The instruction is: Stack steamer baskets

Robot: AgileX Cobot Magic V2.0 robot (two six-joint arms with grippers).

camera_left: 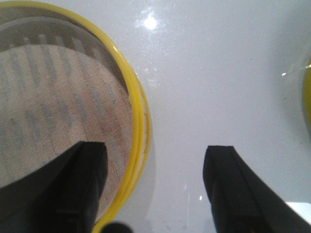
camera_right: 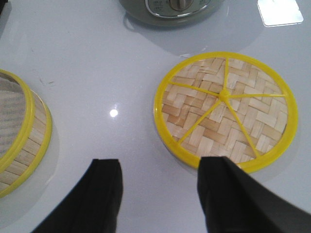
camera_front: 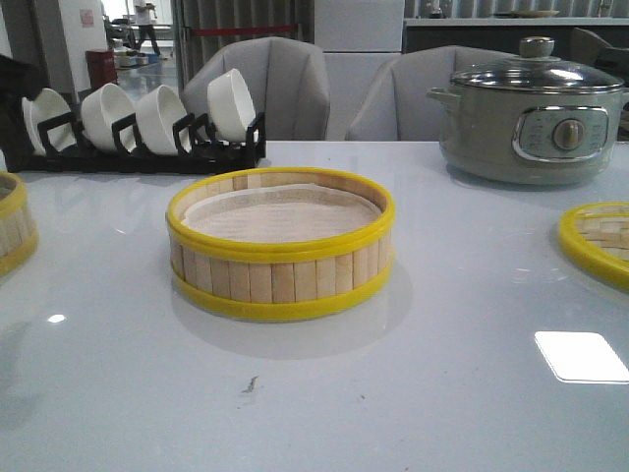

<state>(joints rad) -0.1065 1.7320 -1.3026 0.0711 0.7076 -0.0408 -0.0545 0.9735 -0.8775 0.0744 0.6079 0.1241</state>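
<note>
The left gripper showed dark and blurred at the upper left edge of the front view, where one steamer basket [camera_front: 281,244] sat at the middle of the glossy white table [camera_front: 413,393], its paper liner [camera_front: 280,214] visible inside, and a second steamer basket [camera_front: 14,222] was cut off at the left edge. Behind stood a black rack [camera_front: 138,147] of white bowls [camera_front: 231,103] to the left, a grey electric pot [camera_front: 531,113] with a glass lid to the right, and grey chairs [camera_front: 270,84] beyond the table; a woven lid [camera_front: 598,241] lay at the right edge. In the left wrist view, the left gripper [camera_left: 158,167] hung spread wide and held nothing, one finger [camera_left: 85,179] over the lined inside of the second steamer basket [camera_left: 138,102] and the other over bare table outside its yellow rim. In the right wrist view, the right gripper [camera_right: 158,182] was likewise parted and empty above the table, one fingertip [camera_right: 226,182] overlapping the near rim of the flat woven lid [camera_right: 226,109]; the central steamer basket [camera_right: 29,131] lay well apart to one side, and the pot [camera_right: 170,9] sat beyond.
</note>
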